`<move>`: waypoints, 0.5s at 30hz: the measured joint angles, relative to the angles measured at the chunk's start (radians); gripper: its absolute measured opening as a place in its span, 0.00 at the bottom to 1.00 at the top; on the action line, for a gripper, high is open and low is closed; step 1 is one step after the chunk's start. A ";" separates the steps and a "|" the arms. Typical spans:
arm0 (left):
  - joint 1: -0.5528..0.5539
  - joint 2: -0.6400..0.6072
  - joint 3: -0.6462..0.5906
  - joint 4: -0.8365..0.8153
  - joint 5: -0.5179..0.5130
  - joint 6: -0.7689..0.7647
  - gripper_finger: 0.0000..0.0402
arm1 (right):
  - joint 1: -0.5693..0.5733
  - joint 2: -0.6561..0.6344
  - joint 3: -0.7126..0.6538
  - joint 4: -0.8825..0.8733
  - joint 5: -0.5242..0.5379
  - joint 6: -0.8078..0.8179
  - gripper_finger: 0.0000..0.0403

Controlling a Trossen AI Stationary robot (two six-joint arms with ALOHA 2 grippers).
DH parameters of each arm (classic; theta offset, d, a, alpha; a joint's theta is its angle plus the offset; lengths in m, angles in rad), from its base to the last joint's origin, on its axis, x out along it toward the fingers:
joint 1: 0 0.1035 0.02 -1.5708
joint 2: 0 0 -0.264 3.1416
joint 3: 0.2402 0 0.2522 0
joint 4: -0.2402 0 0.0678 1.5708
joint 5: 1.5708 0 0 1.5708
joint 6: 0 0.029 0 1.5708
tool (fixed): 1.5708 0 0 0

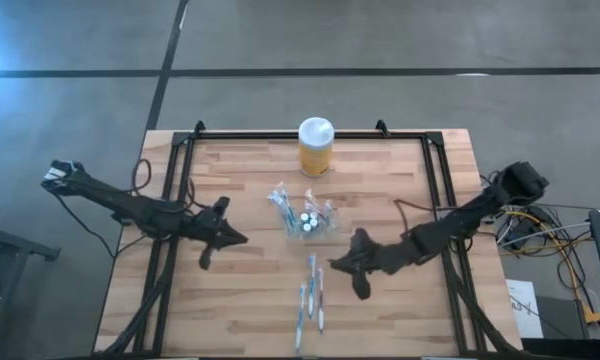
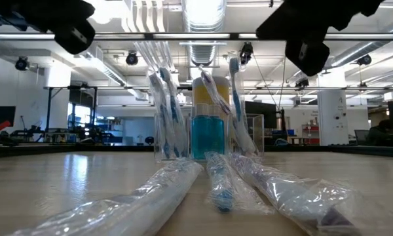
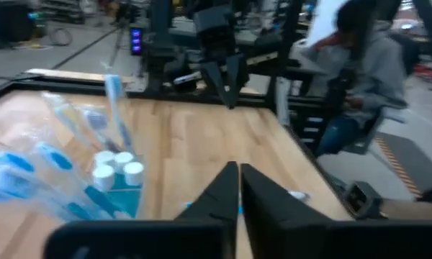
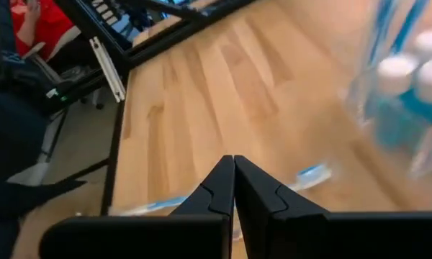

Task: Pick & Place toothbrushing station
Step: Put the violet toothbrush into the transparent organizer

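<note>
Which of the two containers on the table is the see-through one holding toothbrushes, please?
The toothbrushing station at the table's middle; the yellow jar near the far edge is opaque with a white lid.

text: none legible | labels: none readable on yellow jar [image 1: 315, 147] or wrapped toothbrushes [image 1: 311, 300] | brands: none | numbers: none | signs: none readable in room behind table

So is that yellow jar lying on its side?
No, the yellow jar stands upright, its white lid on top, behind the holder.
</note>
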 joint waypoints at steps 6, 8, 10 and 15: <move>0.000 -0.095 -0.039 -0.052 0.053 0.016 0.03 | 0.020 0.153 0.081 -0.044 -0.014 0.214 0.02; 0.000 -0.123 -0.051 -0.056 0.077 0.040 0.02 | 0.020 0.207 0.106 -0.040 -0.049 0.260 0.02; 0.000 -0.146 -0.056 -0.061 0.098 0.067 0.01 | 0.022 0.261 0.128 -0.044 -0.053 0.305 0.02; 0.000 -0.218 -0.069 -0.070 0.154 0.158 0.01 | 0.024 0.357 0.191 -0.065 -0.085 0.323 0.08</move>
